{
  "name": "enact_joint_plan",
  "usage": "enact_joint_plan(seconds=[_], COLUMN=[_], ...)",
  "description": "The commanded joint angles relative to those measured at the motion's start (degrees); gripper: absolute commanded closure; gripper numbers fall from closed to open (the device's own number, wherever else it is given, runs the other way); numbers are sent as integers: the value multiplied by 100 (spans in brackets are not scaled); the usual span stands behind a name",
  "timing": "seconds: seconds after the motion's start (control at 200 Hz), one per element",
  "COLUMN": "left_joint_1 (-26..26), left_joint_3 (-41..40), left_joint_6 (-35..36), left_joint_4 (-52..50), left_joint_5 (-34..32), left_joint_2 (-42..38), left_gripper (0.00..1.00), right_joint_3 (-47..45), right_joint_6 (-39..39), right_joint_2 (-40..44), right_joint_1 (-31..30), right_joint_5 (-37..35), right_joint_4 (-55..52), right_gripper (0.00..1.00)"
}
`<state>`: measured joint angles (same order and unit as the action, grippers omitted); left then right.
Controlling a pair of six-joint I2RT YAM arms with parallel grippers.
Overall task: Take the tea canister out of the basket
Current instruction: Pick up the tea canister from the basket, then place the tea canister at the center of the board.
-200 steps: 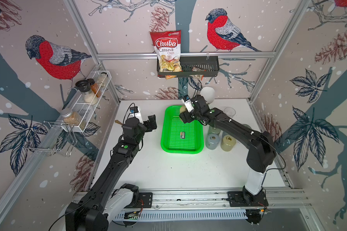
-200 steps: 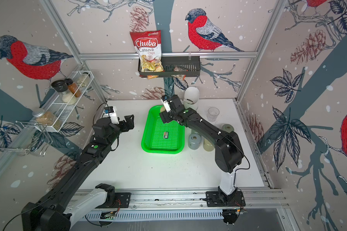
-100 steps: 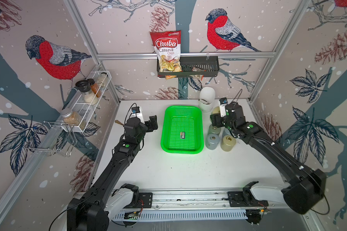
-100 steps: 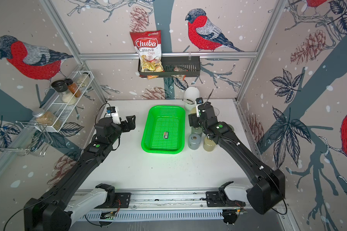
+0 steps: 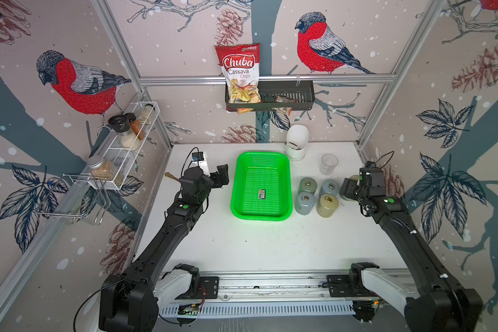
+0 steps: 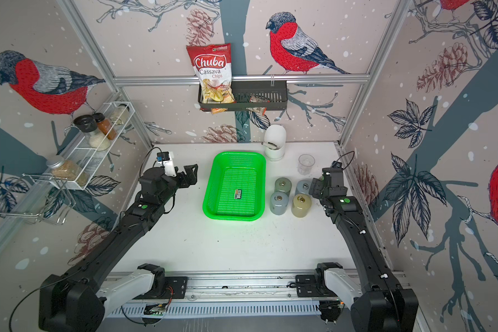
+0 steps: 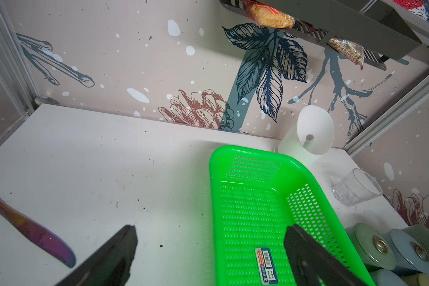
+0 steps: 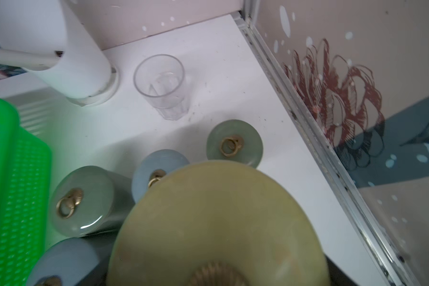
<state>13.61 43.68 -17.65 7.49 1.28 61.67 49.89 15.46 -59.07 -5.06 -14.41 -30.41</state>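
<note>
The green basket [image 5: 260, 217] [image 6: 233, 217] [image 7: 212, 198] [image 8: 0, 173] lies mid-table and holds only a small sticker label [image 5: 261, 194]. My right gripper [image 5: 346, 189] [image 6: 316, 186] hangs outside the basket, by the right wall, shut on an olive-yellow tea canister [image 8: 218, 222]. That canister's lid fills the right wrist view and hides the fingers. In both top views the gripper mostly covers it. Several other canisters [image 5: 304, 202] [image 6: 279, 202] stand between it and the basket. My left gripper [image 5: 220, 176] [image 6: 191, 175] [image 7: 211, 230] is open and empty at the basket's left rim.
A clear glass [image 5: 329, 163] [image 8: 161, 84] and a white holder [image 5: 296, 143] stand behind the canisters. An iridescent utensil [image 7: 35, 230] lies left of the left gripper. A black wall rack [image 5: 282, 96] with a chips bag hangs at the back, and a white wire shelf [image 5: 127, 140] is on the left wall.
The right arm swung from the back of the basket to the right, carrying the canister over the cluster to beside the right wall. The left arm barely moved.
</note>
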Motion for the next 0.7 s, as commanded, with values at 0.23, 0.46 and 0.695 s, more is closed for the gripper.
enact_joint_plan(seconds=[0.23, 0.46, 0.695], left_joint_1=[-5, 1, -4], left_joint_3=[-22, -138, -119], left_joint_6=[-37, -6, 11], left_joint_4=[348, 333, 354], left_joint_5=[145, 48, 73], left_joint_2=[74, -21, 43], left_gripper=[3, 3, 3], right_joint_3=[-732, -926, -1125], right_joint_6=[684, 824, 1077], right_joint_2=[-184, -401, -500], right_joint_1=[185, 181, 179], right_joint_5=[-16, -379, -755], right_joint_4=[990, 1115, 1409], right_gripper=[100, 100, 100])
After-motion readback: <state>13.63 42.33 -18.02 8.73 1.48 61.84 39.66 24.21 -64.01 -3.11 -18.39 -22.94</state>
